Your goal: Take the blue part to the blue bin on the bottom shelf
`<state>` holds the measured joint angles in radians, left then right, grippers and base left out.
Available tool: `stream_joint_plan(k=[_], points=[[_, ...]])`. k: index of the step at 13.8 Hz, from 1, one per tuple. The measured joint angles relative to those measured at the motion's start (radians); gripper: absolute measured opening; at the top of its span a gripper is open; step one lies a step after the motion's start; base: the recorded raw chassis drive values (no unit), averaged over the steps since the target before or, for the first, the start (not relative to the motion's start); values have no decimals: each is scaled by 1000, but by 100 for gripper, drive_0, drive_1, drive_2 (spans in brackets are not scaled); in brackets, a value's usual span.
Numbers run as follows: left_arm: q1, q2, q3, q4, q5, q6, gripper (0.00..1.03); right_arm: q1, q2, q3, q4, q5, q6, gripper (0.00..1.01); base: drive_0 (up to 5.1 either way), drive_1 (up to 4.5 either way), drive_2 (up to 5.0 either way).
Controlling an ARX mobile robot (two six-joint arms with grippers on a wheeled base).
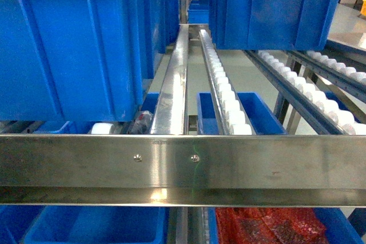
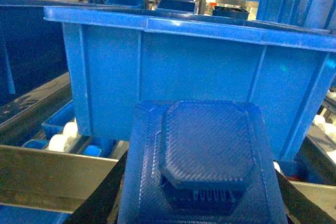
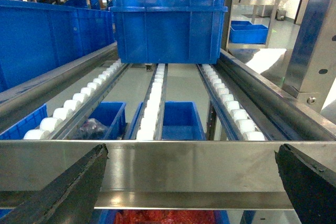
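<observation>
In the left wrist view, the blue part (image 2: 205, 156), a dark blue blocky piece with a raised octagonal top, fills the foreground. My left gripper (image 2: 202, 203) is shut on it, with black fingers (image 2: 97, 200) showing on both sides. In the head view, under the steel front rail (image 1: 183, 164), the blue bin (image 1: 97, 224) with a plain inside sits at the lower left; the bottom shelf under it is hidden. My right gripper (image 3: 191, 182) is open and empty, facing the rail (image 3: 189, 166). Neither gripper shows in the head view.
A like crate holding red bubble-wrap packets (image 1: 269, 227) sits at the lower right, also seen as red packets (image 3: 163, 217). Large blue crates (image 1: 68, 38) (image 1: 274, 10) rest on the white roller tracks (image 1: 226, 95) above the rail. One blue crate (image 2: 199, 72) stands close ahead of the held part.
</observation>
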<state>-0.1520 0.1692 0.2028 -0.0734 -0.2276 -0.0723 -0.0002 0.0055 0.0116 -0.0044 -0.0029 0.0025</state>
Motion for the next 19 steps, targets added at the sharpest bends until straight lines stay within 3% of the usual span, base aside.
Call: stream_joint_plan(k=[19], points=[[0,0,0,0,0,0,43,0,0,0,0,3,0,98,0,0,0]])
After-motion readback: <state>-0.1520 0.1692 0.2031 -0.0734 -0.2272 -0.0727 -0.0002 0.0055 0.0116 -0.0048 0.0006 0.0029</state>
